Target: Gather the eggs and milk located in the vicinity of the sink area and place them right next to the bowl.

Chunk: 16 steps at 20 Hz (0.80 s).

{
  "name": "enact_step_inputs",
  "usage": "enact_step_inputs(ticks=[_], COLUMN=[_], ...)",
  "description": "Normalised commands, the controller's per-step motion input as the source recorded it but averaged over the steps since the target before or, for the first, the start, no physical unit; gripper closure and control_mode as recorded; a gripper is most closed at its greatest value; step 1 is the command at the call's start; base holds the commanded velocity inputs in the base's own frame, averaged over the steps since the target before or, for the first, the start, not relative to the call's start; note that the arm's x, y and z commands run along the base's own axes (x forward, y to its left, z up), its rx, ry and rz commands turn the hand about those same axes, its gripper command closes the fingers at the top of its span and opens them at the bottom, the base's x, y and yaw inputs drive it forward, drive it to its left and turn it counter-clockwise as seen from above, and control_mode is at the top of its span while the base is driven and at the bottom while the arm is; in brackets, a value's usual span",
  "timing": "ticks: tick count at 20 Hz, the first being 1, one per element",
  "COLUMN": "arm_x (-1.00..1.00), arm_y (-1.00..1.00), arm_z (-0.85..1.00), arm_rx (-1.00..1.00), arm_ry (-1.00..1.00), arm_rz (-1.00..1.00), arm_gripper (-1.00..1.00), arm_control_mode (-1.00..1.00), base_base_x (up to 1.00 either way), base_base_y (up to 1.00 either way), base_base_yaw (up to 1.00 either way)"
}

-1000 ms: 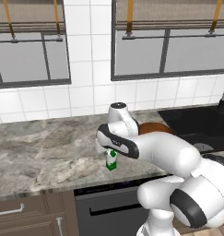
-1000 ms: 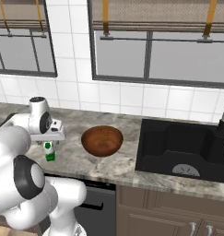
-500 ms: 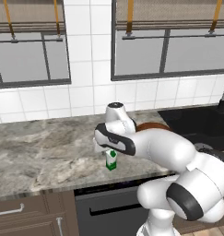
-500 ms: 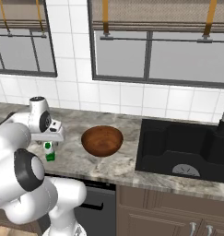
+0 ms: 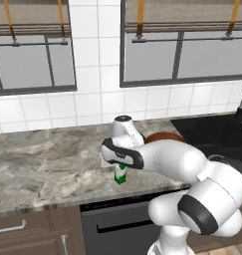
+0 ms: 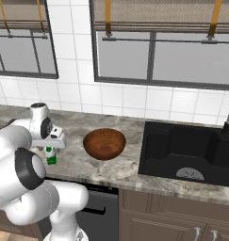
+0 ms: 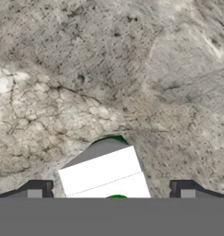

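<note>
small white gable-topped carton with green base stands upright on grey marbled stone counter, left of glossy brown wooden bowl. two-finger gripper hangs directly above it, jaws wide, clear of its sides.

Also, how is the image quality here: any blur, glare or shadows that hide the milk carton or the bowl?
Left base view: even light, the milk sharp but its very top covered by the arm. Right base view: the bowl glossy with a soft sheen, no harsh glare; the sink basin very dark. Hand view: the counter looks grainy and soft, the carton cut off low between the open gripper.
</note>
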Motion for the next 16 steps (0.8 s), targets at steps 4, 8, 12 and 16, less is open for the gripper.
enact_step_inputs(ticks=[4, 8, 12, 16], arm_x=[0.00, 0.00, 0.00, 0.00], arm_y=[0.00, 0.00, 0.00, 0.00], arm_z=[-0.11, 0.00, 0.00, 0.00], arm_rx=[0.00, 0.00, 0.00, 0.00], arm_ry=[0.00, 0.00, 0.00, 0.00], arm_rz=[-0.01, 0.00, 0.00, 0.00], arm_gripper=[-1.00, -1.00, 1.00, 1.00], arm_control_mode=[-1.00, -1.00, -1.00, -1.00], base_base_x=[0.00, 0.00, 0.00, 0.00], base_base_y=[0.00, 0.00, 0.00, 0.00], base_base_yaw=[0.00, 0.00, 0.00, 0.00])
